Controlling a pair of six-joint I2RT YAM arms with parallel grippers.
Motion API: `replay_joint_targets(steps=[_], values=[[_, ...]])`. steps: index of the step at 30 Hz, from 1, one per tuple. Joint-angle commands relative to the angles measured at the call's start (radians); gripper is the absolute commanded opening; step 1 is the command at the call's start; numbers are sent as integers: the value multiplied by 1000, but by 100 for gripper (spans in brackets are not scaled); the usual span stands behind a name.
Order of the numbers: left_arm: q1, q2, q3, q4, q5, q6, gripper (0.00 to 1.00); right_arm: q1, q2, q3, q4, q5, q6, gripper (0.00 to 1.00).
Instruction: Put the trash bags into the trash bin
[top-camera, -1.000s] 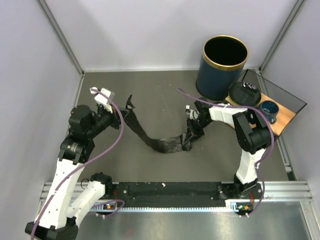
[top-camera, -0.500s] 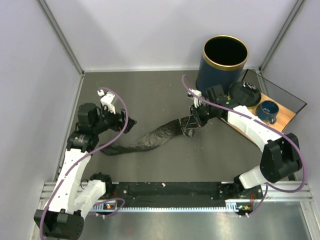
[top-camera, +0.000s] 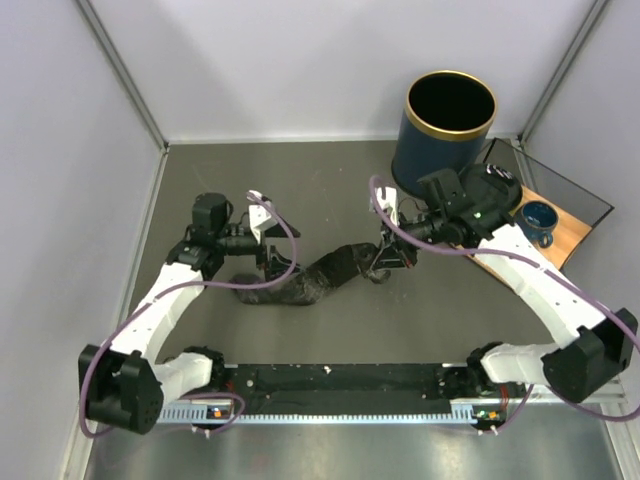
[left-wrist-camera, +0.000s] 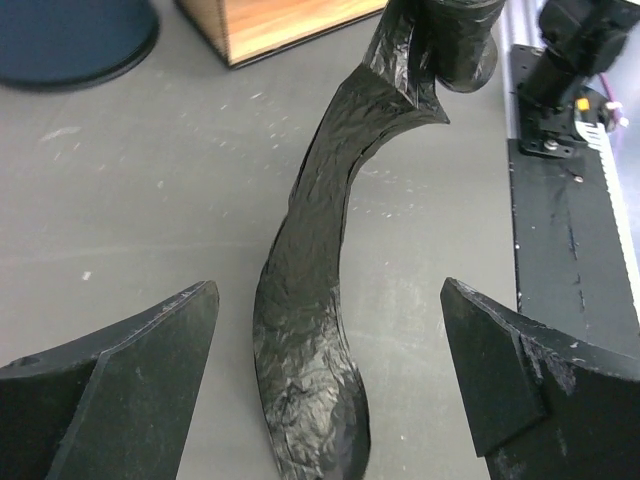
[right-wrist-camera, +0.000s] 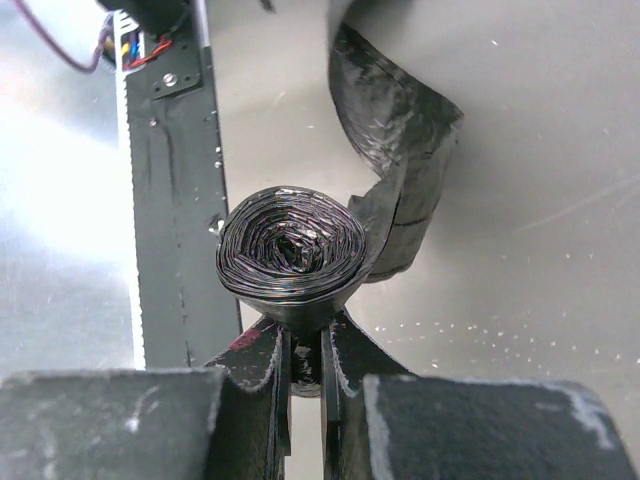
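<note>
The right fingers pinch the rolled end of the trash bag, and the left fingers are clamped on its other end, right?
No: the left fingers stand wide open, the trash bag lying loose between them, as the left wrist view shows.

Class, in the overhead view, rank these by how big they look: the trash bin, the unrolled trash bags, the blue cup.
1. trash bin
2. trash bags, long but thin
3. blue cup, clearly smallest
</note>
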Motion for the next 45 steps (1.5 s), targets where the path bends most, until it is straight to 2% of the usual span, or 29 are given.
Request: replay_joint_targets(steps=[1,5,12,18,21,24,25,26,28,29,31,32,37,42,45], values=[[-91,35,62,64,111,219,99,58,-83,10,-61,-30,-149,0],[-210,62,58,49,102,308,99,100,-118,-1,-85,-17,-184,0],[-293,145,39,279,62,194,99,173,-143,5,-127,13,-258,0],[-364,196,54,321,48,180,98,209,-155,11,-130,33,-286,0],[-390,208,51,324,66,164,91,209,-158,13,-128,43,-289,0],[-404,202,35,321,82,161,73,209,-167,5,-122,67,-277,0],[-404,197,34,316,82,158,66,209,-169,4,-119,75,-271,0],[-405,194,31,310,79,149,53,209,-171,-1,-110,84,-258,0],[-405,185,32,267,73,149,40,207,-178,-7,-98,101,-223,0],[-405,180,34,247,66,147,23,207,-190,-19,-86,105,-214,0],[-405,164,34,181,39,160,4,206,-204,-35,-66,118,-175,0],[-405,154,28,140,24,172,0,201,-221,-48,-56,122,-162,0],[-392,87,-20,100,-56,160,0,149,-232,-72,34,188,16,0],[-390,52,-41,42,-58,180,0,22,-212,-93,112,178,189,0],[-390,50,-44,20,-56,186,0,-27,-195,-92,132,161,236,0]])
